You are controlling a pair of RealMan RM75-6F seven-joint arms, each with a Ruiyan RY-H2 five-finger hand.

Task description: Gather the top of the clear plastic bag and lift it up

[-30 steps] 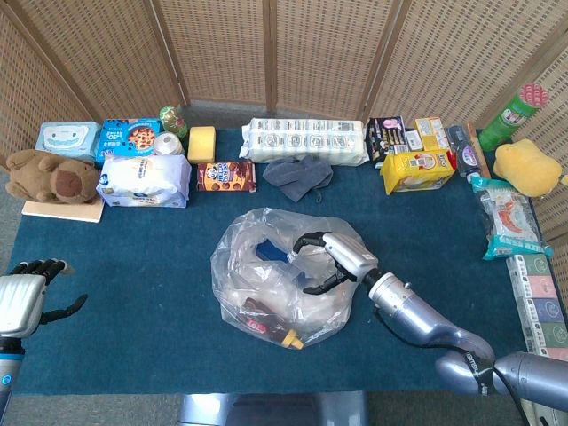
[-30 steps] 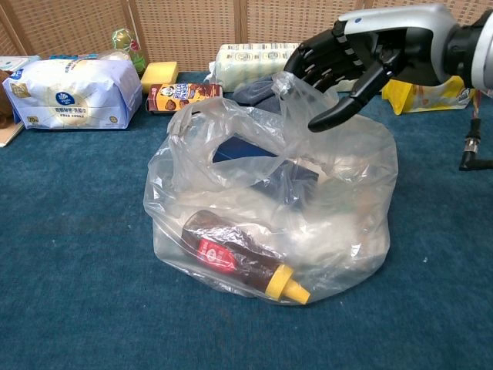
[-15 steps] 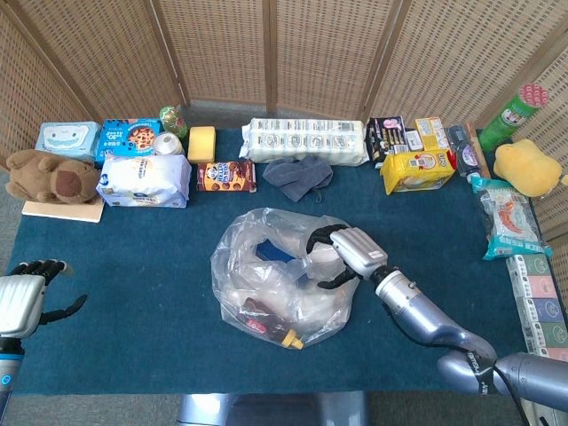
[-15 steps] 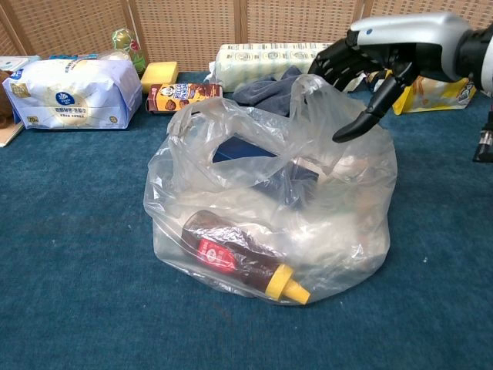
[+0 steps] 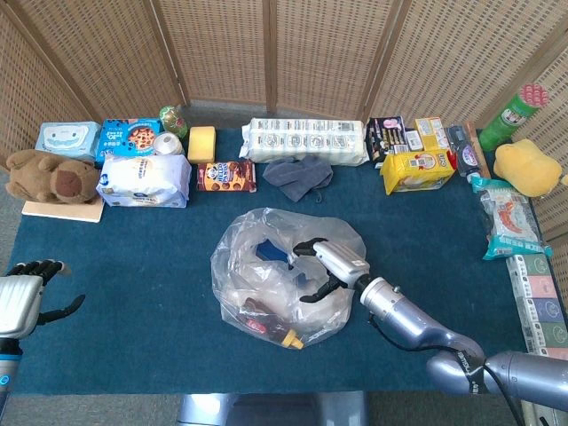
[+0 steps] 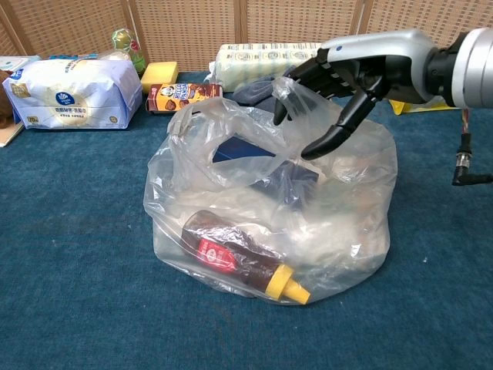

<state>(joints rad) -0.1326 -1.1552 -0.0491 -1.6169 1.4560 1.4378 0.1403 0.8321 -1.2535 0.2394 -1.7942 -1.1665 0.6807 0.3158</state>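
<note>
1. The clear plastic bag (image 6: 269, 208) sits slumped on the blue table cloth (image 5: 133, 266), near the middle, with a brown sauce bottle (image 6: 243, 258) lying inside it
2. The right hand (image 6: 339, 89) hovers at the bag's raised top edge, fingers curved and apart; whether it pinches the plastic I cannot tell
3. The left hand (image 5: 22, 297) hovers over the table's near left edge, fingers spread, holding nothing

clear crinkled plastic bag (image 6: 262, 208) under black-fingered silver right hand (image 6: 339, 85) | brown red-labelled, yellow-capped sauce bottle (image 6: 243, 258) below hand | dark teal table cloth (image 6: 69, 254)
</note>
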